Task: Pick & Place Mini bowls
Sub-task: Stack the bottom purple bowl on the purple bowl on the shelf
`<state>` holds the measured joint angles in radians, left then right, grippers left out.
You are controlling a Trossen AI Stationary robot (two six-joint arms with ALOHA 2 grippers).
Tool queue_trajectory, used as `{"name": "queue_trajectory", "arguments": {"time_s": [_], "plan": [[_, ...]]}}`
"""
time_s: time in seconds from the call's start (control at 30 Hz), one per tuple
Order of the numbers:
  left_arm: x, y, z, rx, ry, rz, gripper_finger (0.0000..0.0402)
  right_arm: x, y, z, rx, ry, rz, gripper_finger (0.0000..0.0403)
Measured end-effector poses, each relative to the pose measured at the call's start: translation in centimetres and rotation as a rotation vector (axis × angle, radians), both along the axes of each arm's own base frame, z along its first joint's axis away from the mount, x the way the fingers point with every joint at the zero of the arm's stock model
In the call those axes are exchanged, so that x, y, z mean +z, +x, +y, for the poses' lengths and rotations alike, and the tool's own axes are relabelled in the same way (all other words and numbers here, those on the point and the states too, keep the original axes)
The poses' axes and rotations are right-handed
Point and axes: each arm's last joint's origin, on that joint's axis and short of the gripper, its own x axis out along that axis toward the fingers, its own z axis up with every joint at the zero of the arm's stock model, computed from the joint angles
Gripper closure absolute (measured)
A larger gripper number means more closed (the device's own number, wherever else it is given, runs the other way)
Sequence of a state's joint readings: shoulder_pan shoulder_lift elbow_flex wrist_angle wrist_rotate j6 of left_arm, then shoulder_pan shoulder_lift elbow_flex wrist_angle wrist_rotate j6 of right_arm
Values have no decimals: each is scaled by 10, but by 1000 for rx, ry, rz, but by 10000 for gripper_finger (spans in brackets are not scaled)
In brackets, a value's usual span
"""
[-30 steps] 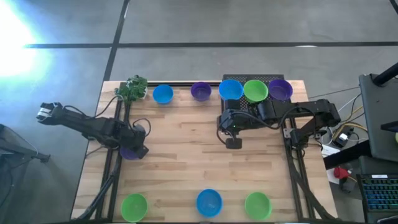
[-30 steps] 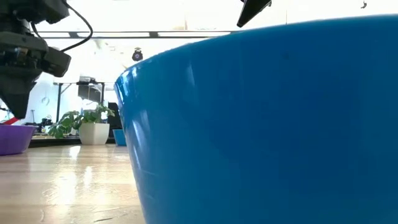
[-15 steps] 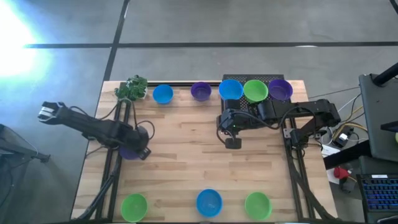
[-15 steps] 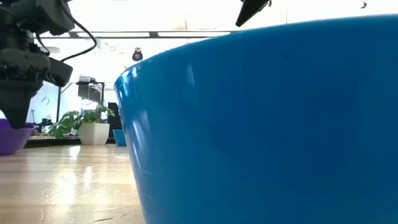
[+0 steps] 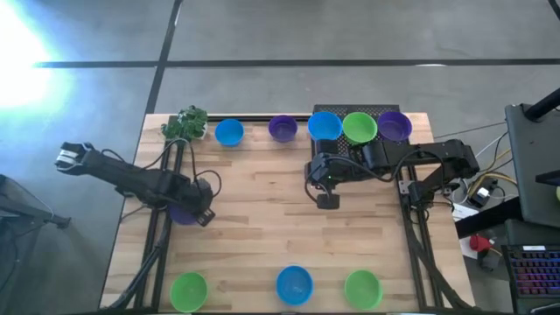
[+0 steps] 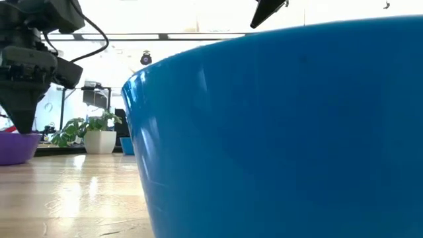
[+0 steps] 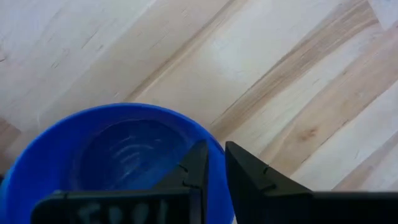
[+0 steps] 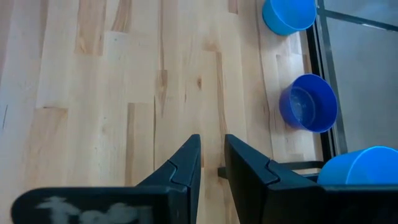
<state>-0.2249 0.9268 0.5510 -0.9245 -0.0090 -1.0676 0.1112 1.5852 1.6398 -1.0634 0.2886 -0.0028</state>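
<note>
A purple mini bowl [image 5: 179, 214] sits near the table's left edge, and my left gripper [image 5: 201, 213] is slightly open astride its rim. In the low view the bowl [image 6: 14, 149] shows at table level below that gripper. My right gripper [image 5: 328, 201] hovers over the middle of the table; its fingers stand a little apart, with only bare wood between them [image 8: 212, 140]. Several more mini bowls line the far edge, among them a blue one [image 5: 228, 132] and a purple one [image 5: 282, 129]. Three stand along the near edge: green [image 5: 188, 290], blue [image 5: 294, 285] and green [image 5: 362, 288]. My left gripper is lowering over the purple bowl's rim [image 7: 208, 132], on the side toward the table's middle. One finger [image 7: 194, 171] stands inside the bowl and the other [image 7: 245, 177] outside it. The fingers come steeply from above. The bowl sits upright, mouth up; whether its base rests on the wood I cannot tell.
A small potted plant [image 5: 188, 124] stands at the far left corner. A blue, a green and a purple bowl crowd a dark pad [image 5: 376, 112] at the far right. The near blue bowl [image 6: 277, 132] fills most of the low view. Bare wood lies between the rows.
</note>
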Motion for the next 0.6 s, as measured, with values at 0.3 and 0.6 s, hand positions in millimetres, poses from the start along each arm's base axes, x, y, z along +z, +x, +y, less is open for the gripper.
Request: {"name": "queue_trajectory", "arguments": {"time_s": [0.3,0.6], "plan": [[1,1,0,15,-7,-9,355,0,0,0,0,0,-4,335],[1,5,-1,15,-12,-40,355,0,1,0,-1,-1,-7,335]]}}
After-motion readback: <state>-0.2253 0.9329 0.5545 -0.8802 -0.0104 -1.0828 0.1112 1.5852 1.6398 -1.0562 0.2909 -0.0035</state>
